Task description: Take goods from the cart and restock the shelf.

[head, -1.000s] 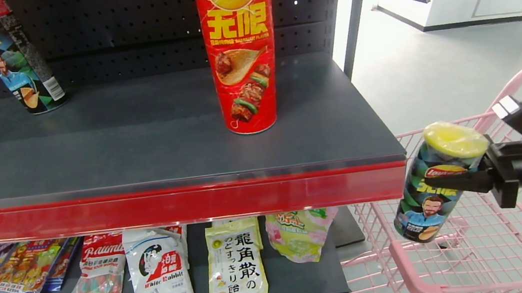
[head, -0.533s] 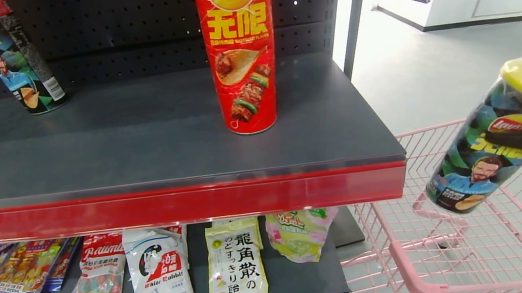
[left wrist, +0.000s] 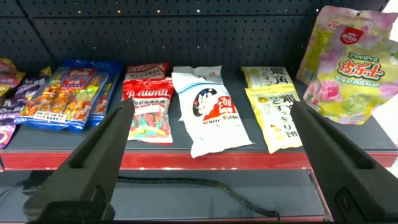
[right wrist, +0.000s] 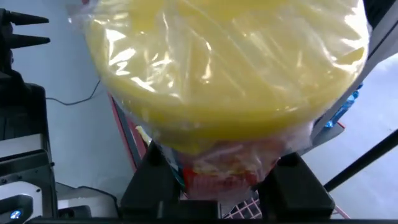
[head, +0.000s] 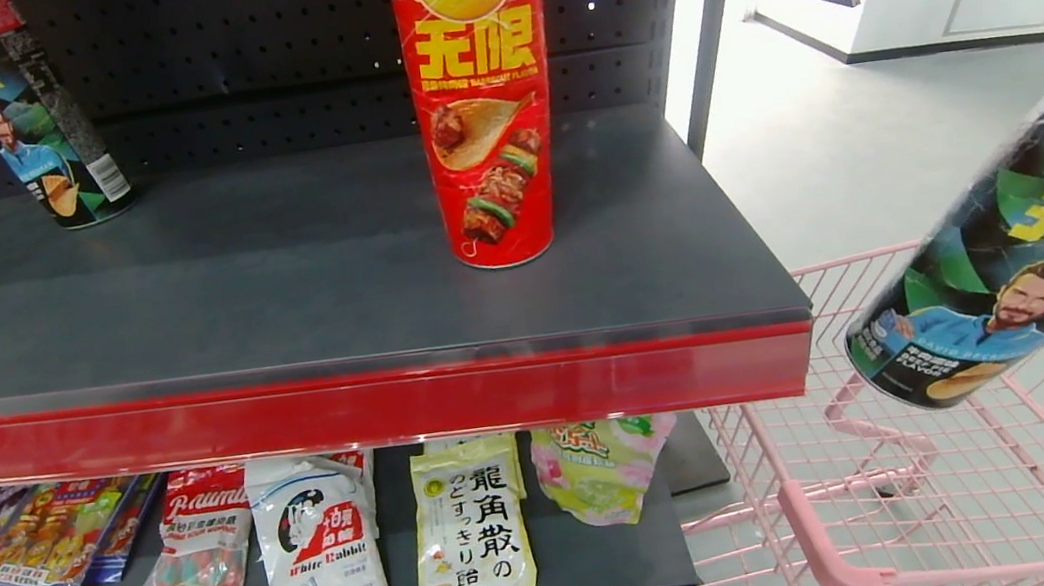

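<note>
The right claw [right wrist: 227, 180] is gripping a blue-and-green chip can [head: 1012, 259], its two fingers clamped on opposite sides of the tube just below the yellow lid [right wrist: 230, 74], which sits under loose clear wrap. Taking it near the top is leaving the base free to be set down first. The can is hanging tilted at 3 o'clock in the head view, lid toward 1 o'clock and base toward 7 o'clock, in the air over the pink cart [head: 960, 477] and just off the right end of the upper shelf board [head: 276, 265], touching neither. It will probably need uprighting before it goes on the board.

On that board a red can [head: 482, 107] is standing upright at 12 o'clock and a blue-and-green can [head: 30, 116] at 10 o'clock by the back panel, with bare board between them.

The left claw [left wrist: 211, 104] is holding nothing, its fingers spread wide apart, facing the snack bags [head: 318, 542] that are lying flat along the lower shelf [head: 597, 555].
</note>
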{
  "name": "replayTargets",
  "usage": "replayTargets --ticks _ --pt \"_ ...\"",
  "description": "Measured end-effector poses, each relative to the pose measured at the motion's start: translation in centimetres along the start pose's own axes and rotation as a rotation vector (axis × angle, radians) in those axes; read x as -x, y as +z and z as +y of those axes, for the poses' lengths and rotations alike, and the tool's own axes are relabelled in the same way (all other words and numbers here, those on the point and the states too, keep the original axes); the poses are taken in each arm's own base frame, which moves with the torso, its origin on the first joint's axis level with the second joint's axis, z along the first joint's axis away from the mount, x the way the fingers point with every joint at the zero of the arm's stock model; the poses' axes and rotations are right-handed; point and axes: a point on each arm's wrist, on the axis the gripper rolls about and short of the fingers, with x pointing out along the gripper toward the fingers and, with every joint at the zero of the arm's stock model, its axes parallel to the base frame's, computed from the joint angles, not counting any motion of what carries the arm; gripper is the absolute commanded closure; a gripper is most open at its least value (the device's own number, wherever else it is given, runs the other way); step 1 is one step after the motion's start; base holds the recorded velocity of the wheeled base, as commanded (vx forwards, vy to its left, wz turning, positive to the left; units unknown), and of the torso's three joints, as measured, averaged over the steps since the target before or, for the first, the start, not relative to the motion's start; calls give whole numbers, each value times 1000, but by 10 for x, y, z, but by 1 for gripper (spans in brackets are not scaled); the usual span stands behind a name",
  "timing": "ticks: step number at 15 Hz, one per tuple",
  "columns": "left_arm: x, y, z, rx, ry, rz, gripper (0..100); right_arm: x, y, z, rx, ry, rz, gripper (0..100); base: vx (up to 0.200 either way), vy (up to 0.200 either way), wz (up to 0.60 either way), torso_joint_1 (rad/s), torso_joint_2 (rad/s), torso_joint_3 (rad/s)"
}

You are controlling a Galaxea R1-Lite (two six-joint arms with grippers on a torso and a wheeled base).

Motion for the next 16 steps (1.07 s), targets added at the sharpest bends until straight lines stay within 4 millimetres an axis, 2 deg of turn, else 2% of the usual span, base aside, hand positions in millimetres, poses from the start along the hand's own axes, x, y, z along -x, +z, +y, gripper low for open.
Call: replayTargets --ticks 16 --pt "0 0 0 0 0 0 0 -3 -20 9 -49 18 32 100 0 0 0 0 0 0"
